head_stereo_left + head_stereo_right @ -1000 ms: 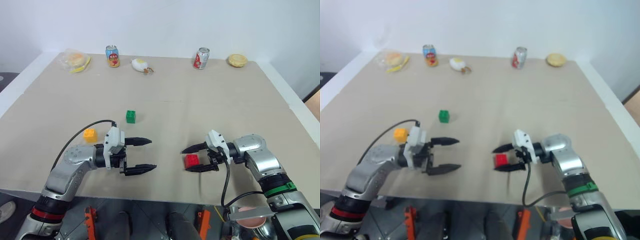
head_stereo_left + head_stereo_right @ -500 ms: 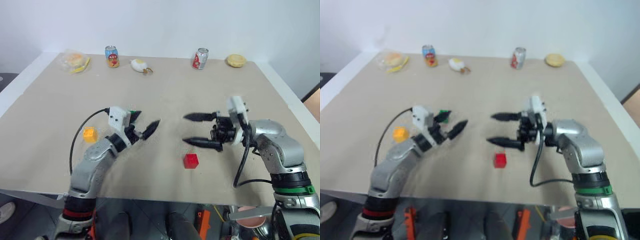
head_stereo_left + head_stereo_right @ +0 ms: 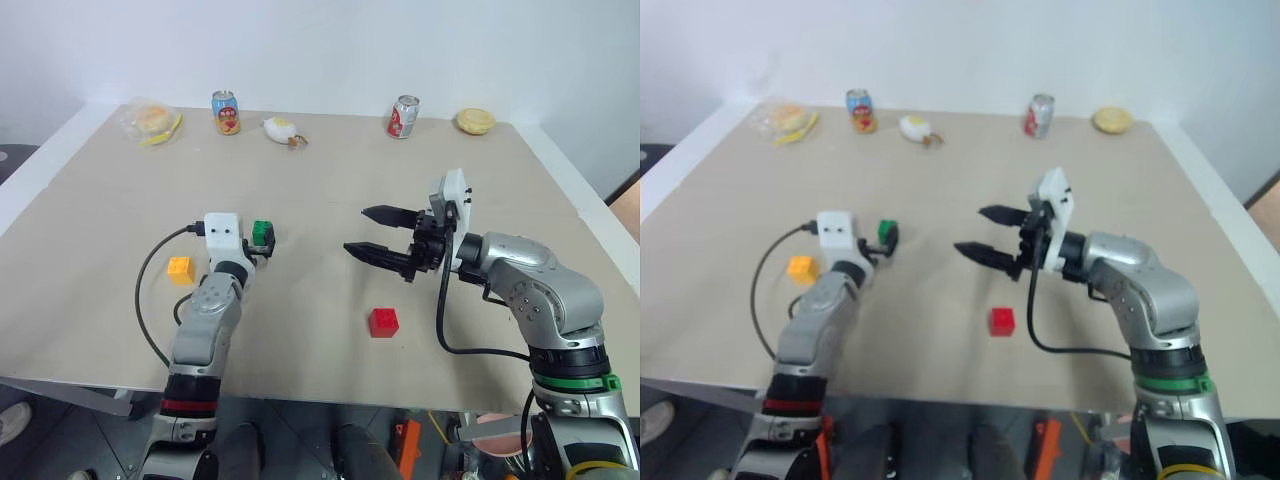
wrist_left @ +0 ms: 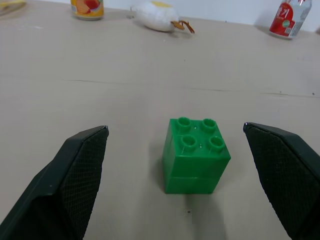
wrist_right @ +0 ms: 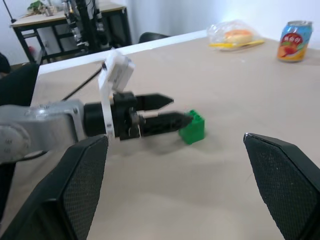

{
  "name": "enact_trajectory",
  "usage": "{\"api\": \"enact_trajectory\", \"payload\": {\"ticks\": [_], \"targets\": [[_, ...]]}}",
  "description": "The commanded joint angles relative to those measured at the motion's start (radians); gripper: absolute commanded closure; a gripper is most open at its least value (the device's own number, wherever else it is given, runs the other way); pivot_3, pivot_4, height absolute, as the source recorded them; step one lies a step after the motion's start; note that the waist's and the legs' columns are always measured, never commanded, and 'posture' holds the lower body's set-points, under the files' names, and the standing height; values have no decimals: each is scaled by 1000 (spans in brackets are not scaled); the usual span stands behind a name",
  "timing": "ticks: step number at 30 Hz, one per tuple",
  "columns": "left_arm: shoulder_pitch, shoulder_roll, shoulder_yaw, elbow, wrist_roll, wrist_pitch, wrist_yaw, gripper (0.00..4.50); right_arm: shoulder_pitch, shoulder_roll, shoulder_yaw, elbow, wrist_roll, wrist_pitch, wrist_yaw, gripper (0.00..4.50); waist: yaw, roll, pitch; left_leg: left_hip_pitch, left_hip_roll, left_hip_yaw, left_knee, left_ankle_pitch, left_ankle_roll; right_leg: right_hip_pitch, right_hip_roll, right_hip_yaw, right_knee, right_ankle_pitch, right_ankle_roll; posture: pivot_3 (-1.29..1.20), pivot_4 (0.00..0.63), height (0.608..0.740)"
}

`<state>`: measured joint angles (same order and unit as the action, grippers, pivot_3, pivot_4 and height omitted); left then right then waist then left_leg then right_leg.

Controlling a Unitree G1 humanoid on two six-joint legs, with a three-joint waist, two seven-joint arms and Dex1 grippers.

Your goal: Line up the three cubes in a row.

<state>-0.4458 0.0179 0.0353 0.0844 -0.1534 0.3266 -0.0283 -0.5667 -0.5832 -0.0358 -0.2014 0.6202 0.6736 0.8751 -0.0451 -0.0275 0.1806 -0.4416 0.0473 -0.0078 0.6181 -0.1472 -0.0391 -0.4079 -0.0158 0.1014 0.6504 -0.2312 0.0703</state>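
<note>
Three cubes sit apart on the beige counter point(image 3: 330, 170): the green cube point(image 3: 263, 233) toward the left centre, the orange-yellow cube point(image 3: 180, 270) nearer and further left, the red cube point(image 3: 382, 322) nearest, right of centre. The left gripper point(image 4: 195, 170) lies low at the green cube, fingers point(image 4: 75, 175) spread wide with the cube between them, untouched on both sides; the right gripper point(image 3: 380, 232) hangs above the counter beyond the red cube, pointing left, fingers apart and holding nothing. Two drink cans point(image 3: 225, 112) and some food items point(image 3: 474, 121) line the far edge.
</note>
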Motion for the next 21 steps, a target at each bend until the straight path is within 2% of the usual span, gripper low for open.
{"api": "enact_trajectory", "payload": {"ticks": [1, 13, 14, 15, 17, 21], "targets": [[-53, -6, -11, 61, 25, -45, -1, 0, -23, 8, -6, -13, -4, -18, -8, 26, 0, 0, 0, 0, 0, 0, 0, 0, 0, 0, 0, 0, 0, 0, 0, 0, 150, 733], [-107, -12, -5, 182, 37, -73, -22, 0, -16, 31, -4, -32, -7, -19, -25, 26, 0, 0, 0, -1, 0, 0, -1, 0, 0, -1, 0, 0, 0, 0, 1, 0, 150, 733], [-111, -13, -3, 187, 38, -77, -22, 532, -16, 32, -5, -33, -6, -19, -27, 0, 0, 0, 0, -1, 0, 0, -1, 0, 0, -1, 0, 0, 0, 0, 1, 0, 150, 733], [-114, -14, -2, 192, 38, -82, -24, 728, -15, 33, -5, -34, -5, -19, -29, 0, 0, 0, 0, -1, 0, 0, -1, 0, 0, -1, 0, 0, 0, 0, 1, 0, 150, 733], [-117, -16, -1, 197, 37, -88, -27, 1524, -14, 35, -7, -36, -4, -18, -32, 0, 0, 0, 0, -1, 0, 0, -1, 0, 0, -1, 0, 0, 0, 0, 1, 0, 150, 733], [-119, -18, 1, 203, 39, -96, -26, 2838, -9, 35, -11, -33, -8, -24, -37, 0, 0, 0, 0, -1, 0, 0, -1, 0, 0, -1, 0, 0, 0, 0, 1, 0, 150, 733]]}}
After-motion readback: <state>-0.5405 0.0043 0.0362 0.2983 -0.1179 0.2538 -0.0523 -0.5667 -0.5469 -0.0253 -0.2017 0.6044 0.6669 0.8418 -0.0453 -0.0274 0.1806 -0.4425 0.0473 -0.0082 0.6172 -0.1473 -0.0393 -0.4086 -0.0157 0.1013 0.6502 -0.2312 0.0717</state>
